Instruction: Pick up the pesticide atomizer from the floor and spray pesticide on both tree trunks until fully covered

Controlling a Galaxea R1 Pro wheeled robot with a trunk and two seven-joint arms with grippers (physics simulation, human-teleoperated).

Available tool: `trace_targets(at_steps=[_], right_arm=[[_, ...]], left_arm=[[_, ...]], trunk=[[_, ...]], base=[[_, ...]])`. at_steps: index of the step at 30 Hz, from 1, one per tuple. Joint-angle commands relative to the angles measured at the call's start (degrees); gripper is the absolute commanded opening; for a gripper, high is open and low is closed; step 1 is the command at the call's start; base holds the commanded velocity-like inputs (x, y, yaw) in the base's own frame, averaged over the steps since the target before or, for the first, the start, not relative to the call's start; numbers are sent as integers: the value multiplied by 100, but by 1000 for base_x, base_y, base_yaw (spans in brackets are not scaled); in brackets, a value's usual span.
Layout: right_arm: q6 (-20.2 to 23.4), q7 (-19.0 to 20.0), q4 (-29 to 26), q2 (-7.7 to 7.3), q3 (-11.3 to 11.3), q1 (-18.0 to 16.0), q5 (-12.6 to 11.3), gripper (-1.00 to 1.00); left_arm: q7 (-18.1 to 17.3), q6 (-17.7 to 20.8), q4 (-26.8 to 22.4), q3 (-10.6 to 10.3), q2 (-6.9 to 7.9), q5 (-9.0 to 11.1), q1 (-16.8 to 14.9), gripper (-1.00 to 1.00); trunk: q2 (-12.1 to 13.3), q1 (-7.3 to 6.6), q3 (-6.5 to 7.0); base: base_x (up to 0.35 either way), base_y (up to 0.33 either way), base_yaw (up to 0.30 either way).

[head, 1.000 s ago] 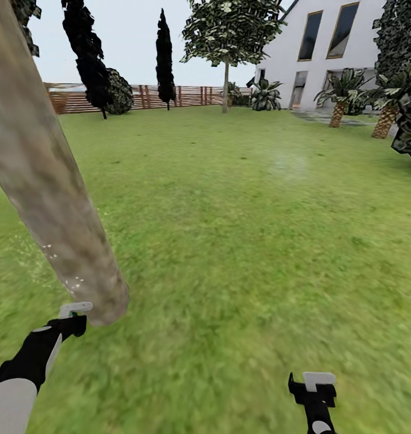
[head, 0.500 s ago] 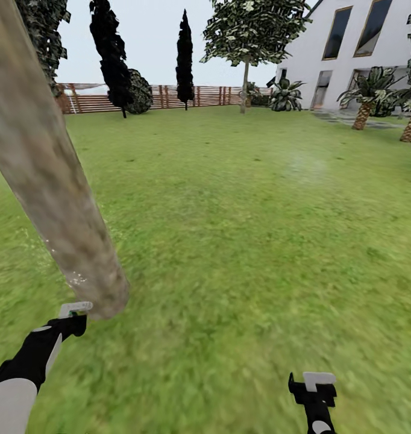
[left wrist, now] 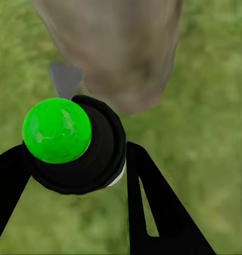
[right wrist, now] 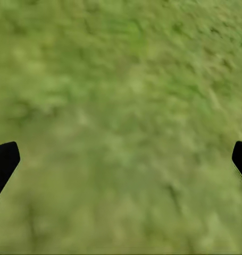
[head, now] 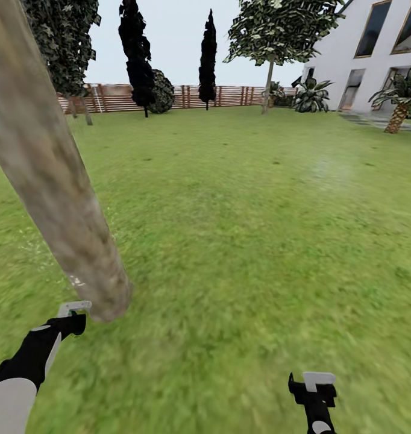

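From the head camera, your left gripper [head: 73, 308] sits at the tree trunk's [head: 55, 187] foot. Left wrist: fingers clamp the atomizer [left wrist: 73, 143], pointed at the trunk. Right wrist: your right gripper [right wrist: 121, 159] is spread wide over grass [right wrist: 126, 79].

One near tree trunk [head: 55, 181], two black cypresses [head: 136, 54], one fence [head: 229, 95], one house [head: 374, 54]

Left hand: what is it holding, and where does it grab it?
The left hand grips a dark round bottle with a green top by its sides, near the tree trunk. The right hand is open, empty.
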Motion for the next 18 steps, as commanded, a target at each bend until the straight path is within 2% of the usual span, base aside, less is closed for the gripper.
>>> trace_targets(at_steps=[1,2,4,5,9,12,14,16,17,18], right_arm=[[0,-2,0,0,0,-3,-1,100],[0,-1,0,0,0,-2,0,100],[0,0,0,0,0,1,1,100],[0,0,0,0,0,-1,-1,100],[0,-3,0,0,0,0,-2,100],[0,0,0,0,0,-2,-2,100],[0,0,0,0,0,0,-2,100],[0,0,0,0,0,1,-2,100],[0,0,0,0,0,-2,-2,100],[0,0,0,0,0,-2,-2,100]], left_arm=[[-36,11,-32,10,39,13,-2,-100],[-47,25,-76,44,60,57,-5,-100],[-70,93,-575,378,137,183,-1,-100],[-78,113,-671,434,177,187,0,-100],[-87,209,-768,467,233,194,-2,-100],[-98,388,-781,422,204,180,-15,-100],[-111,486,-788,293,198,178,-23,-100],[-113,560,-785,17,201,177,-58,-100],[-113,713,-786,-232,196,179,-88,-100],[-119,1041,-785,-567,167,187,-302,-100]], trunk=[[0,0,0],[0,0,0],[0,0,0],[0,0,0],[0,0,0],[0,0,0],[0,0,0],[0,0,0],[0,0,0],[0,0,0]], base=[[183,-220,208],[183,-220,242],[198,-220,269],[207,-220,275],[146,-237,277],[-110,-244,277],[-98,-88,278],[-17,-15,278],[-5,-4,278],[-1,-1,278]])
